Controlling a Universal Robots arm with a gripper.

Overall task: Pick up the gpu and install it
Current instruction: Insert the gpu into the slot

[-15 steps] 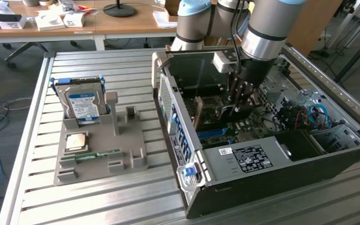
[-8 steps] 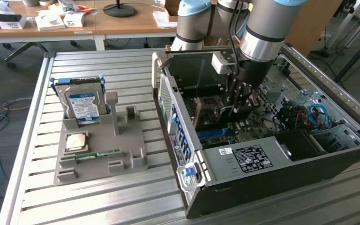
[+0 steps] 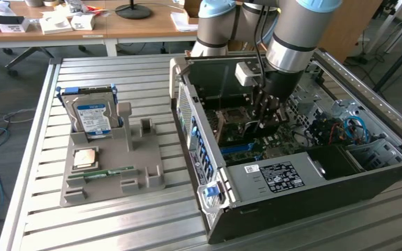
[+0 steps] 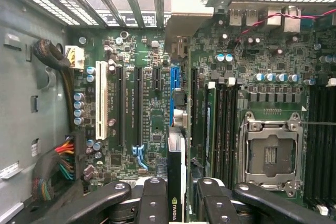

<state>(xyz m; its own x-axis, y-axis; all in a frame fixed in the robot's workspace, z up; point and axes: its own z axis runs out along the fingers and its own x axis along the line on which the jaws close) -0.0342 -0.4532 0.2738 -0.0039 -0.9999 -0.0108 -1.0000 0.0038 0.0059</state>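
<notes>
The gripper (image 4: 181,205) was closed narrow on the gpu (image 4: 175,174), its fingers (image 4: 152,203) pressing the card from both sides, w/ the card seen edge-on btw. them. The card stood upright over the motherboard (image 4: 147,119), in line w/ the blue slot (image 4: 174,80); its pale bracket (image 4: 184,27) was near the rear wall of the case. Whether it sat in the slot, I could not tell. Near it lay the CPU socket (image 4: 270,153). In the ext. view the arm reached down into the open PC case (image 3: 278,178). On the ext. view's left a grey holder (image 3: 138,172) carried the hard drive (image 3: 92,112) and the memory stick (image 3: 103,172), well apart from the case, on the slatted table (image 3: 117,225)
</notes>
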